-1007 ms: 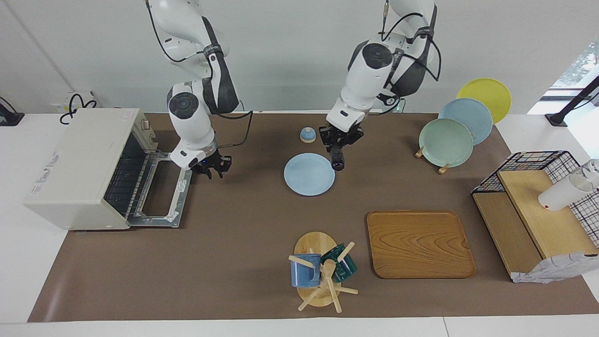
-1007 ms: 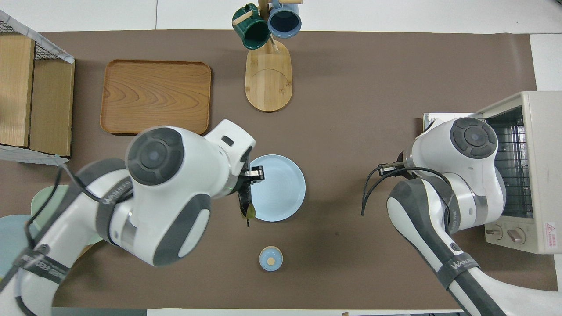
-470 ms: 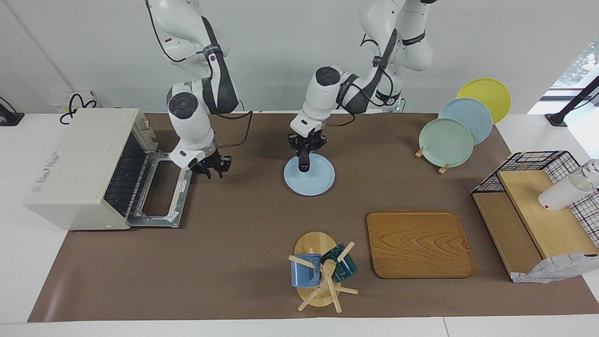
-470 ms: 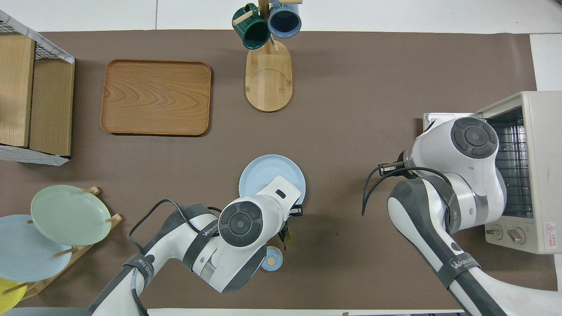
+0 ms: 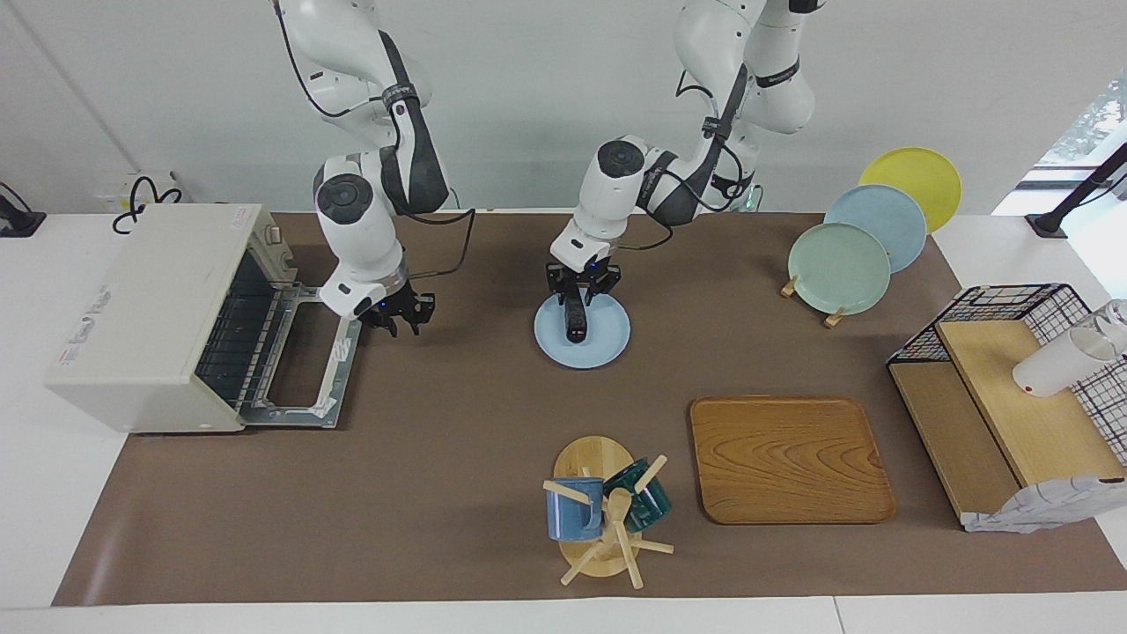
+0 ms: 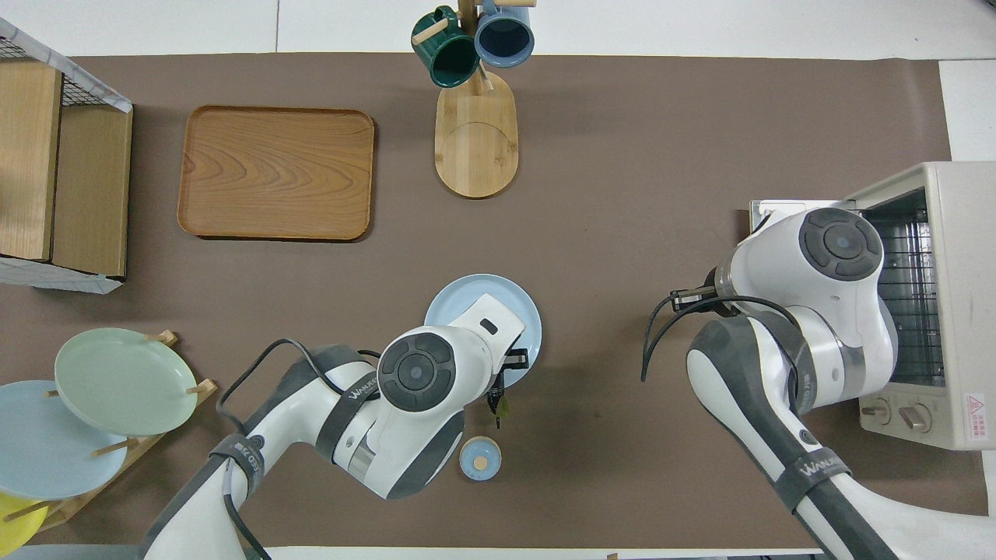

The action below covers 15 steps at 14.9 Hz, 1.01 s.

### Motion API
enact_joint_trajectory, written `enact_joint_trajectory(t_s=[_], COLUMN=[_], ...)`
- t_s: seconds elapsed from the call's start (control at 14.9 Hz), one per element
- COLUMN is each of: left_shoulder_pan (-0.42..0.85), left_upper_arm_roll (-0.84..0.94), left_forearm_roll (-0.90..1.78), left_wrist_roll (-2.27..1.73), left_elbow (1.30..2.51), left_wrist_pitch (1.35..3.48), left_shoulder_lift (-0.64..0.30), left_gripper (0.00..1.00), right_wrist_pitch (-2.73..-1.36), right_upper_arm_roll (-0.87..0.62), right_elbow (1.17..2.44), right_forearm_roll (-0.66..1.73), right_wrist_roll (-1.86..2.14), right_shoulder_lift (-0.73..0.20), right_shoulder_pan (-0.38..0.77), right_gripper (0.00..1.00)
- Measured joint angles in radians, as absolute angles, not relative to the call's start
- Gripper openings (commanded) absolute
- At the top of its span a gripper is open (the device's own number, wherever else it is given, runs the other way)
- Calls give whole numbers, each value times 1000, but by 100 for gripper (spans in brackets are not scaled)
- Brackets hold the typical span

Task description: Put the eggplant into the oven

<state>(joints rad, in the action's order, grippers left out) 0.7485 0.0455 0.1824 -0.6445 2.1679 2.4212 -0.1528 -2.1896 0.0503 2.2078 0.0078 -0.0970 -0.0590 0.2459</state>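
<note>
**Eggplant down on the blue plate**

The left gripper [image 5: 581, 286] has dropped low and its fingers now look spread, the eggplant [image 5: 574, 319] lying on the blue plate [image 5: 607, 339], no longer carried. A handover spot, probably. The right gripper [image 5: 401, 317] still waits by the oven [image 5: 145, 313], door [image 5: 304, 409] open; its fingers I cannot tell.

The left hand [image 6: 502, 372] sits over the blue plate [image 6: 467, 299], the eggplant's [image 6: 500, 405] stem end poking out beneath it.
</note>
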Motion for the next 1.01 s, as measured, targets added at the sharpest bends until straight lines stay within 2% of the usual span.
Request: enact_joint_trajectory(t_s=[0.27, 0.4, 0.6, 0.81, 1.01], left_shoulder_pan=[599, 518, 363, 187, 92], left_upper_arm_roll=[40, 36, 32, 27, 26], left_forearm_roll=[182, 182, 182, 181, 155], left_wrist_roll=[-507, -441, -284, -84, -5], left_elbow=[2024, 1971, 1886, 1821, 1798], left_wrist_pitch=[2165, 2071, 1928, 1829, 1789], left_shoulder_lift=[-125, -95, -68, -65, -65], left_gripper=[100, 100, 100, 100, 100], right_wrist_pitch=[-2155, -2100, -2085, -2150, -2170], right_upper_arm_roll=[37, 10, -10, -18, -18], right_elbow=[2181, 2125, 2038, 1986, 1852], right_forearm_roll=[8, 8, 8, 7, -11], right_wrist_roll=[-97, -138, -342, -505, -607], right_shoulder_lift=[-58, -58, -60, -81, -208], right_shoulder_pan=[256, 305, 489, 663, 781], right_gripper=[54, 54, 46, 44, 44])
